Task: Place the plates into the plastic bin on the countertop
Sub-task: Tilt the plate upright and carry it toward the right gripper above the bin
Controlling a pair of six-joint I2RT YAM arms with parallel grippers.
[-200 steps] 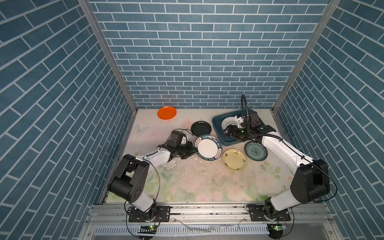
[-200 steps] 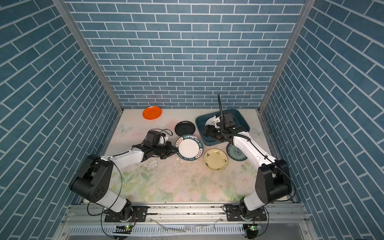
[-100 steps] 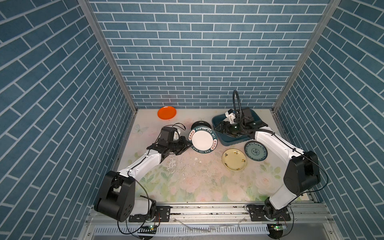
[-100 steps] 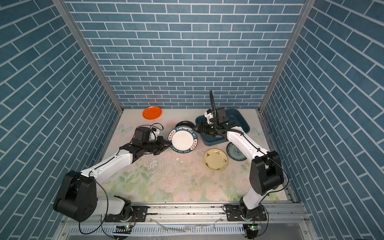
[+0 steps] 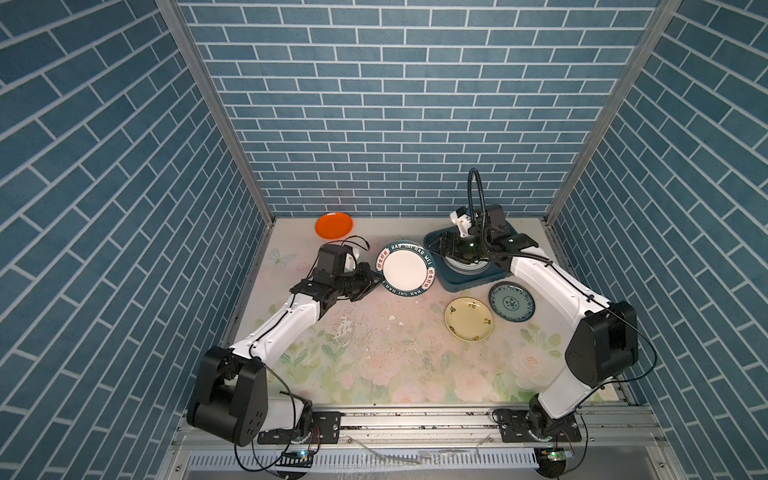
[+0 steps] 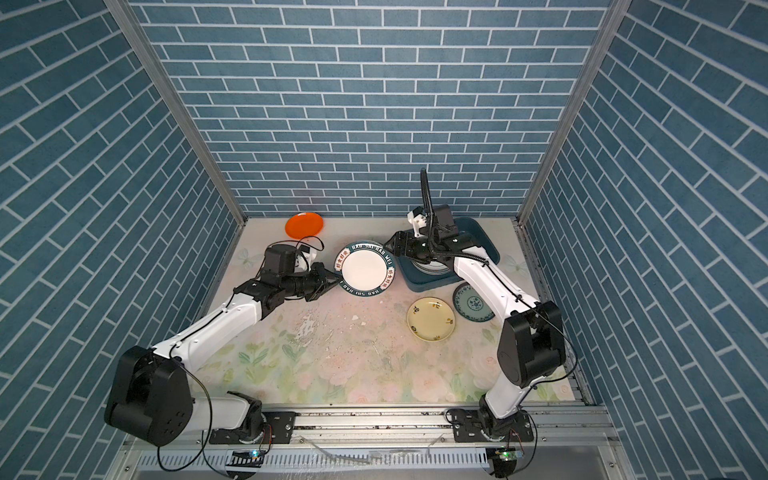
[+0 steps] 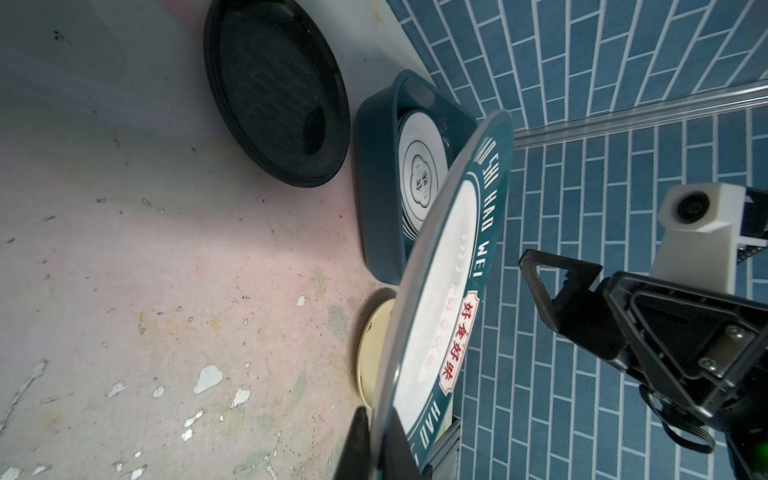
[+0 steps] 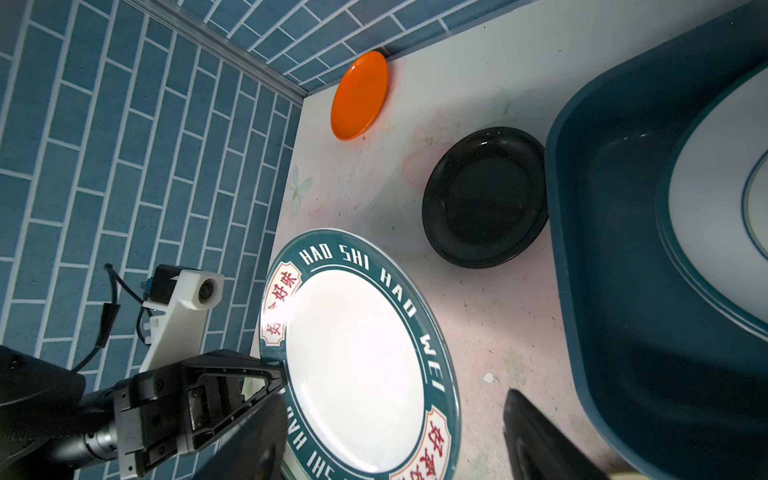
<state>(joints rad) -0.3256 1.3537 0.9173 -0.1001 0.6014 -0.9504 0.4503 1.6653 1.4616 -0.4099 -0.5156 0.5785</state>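
My left gripper (image 5: 376,277) (image 7: 378,415) is shut on the rim of a white plate with a teal lettered rim (image 5: 405,269) (image 6: 365,269) (image 8: 357,357), holding it tilted above the countertop (image 5: 374,345). The right gripper (image 5: 441,246) (image 8: 392,397) is open at the left edge of the dark teal plastic bin (image 5: 457,286) (image 7: 374,187), its fingers facing the held plate and apart from it. White plates, the top one with a quatrefoil outline (image 7: 422,183), lie stacked in the bin. A black plate (image 8: 484,197) sits beside the bin.
An orange plate (image 5: 333,225) lies at the back left by the wall. In front of the bin lie a pale yellow plate (image 5: 468,319) and a patterned teal plate (image 5: 511,301). The countertop is scuffed in the middle (image 5: 345,328).
The left arm has lifted the lettered plate off the countertop and carried it back toward the bin. The right gripper has risen higher above the bin and swung left toward the plate.
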